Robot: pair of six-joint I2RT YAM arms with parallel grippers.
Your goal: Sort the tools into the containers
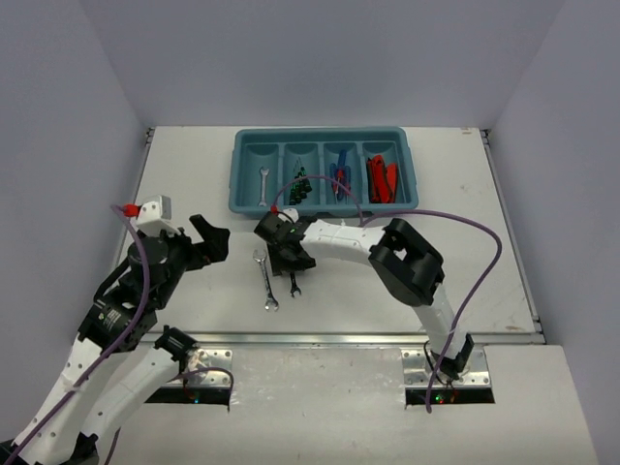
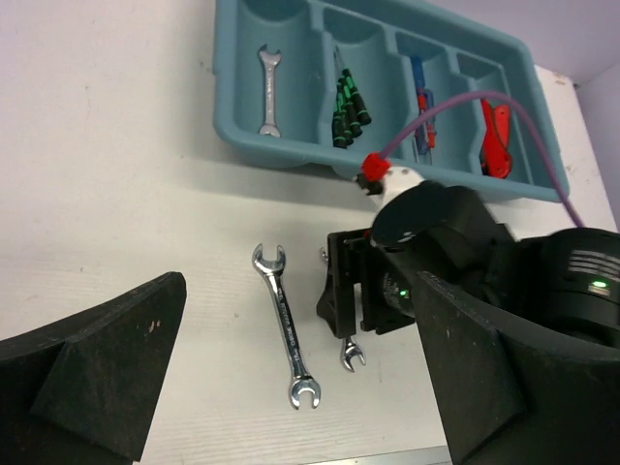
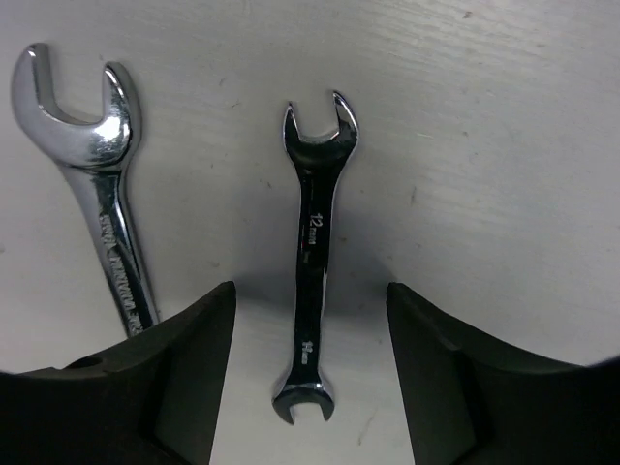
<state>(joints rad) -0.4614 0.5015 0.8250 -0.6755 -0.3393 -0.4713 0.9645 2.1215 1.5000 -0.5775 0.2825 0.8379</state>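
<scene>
— What is the right end effector [image 3: 310,295] doing?
— Hovering spread astride the small wrench [image 3: 312,242] lying on the worktop [image 1: 465,242]. Next, probably: pinching it, then carrying it far to the tray [image 1: 320,134], left compartment [image 1: 250,155].

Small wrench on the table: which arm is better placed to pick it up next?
Right. The right fingers straddle the small wrench from above; the left fingers hang open, farther off to its side.

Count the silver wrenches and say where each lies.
3. A silver wrench in the teal plastic tray's leftmost compartment; a longer wrench on the white table; a shorter wrench between the right hand's fingers. Others may be hidden.
</scene>
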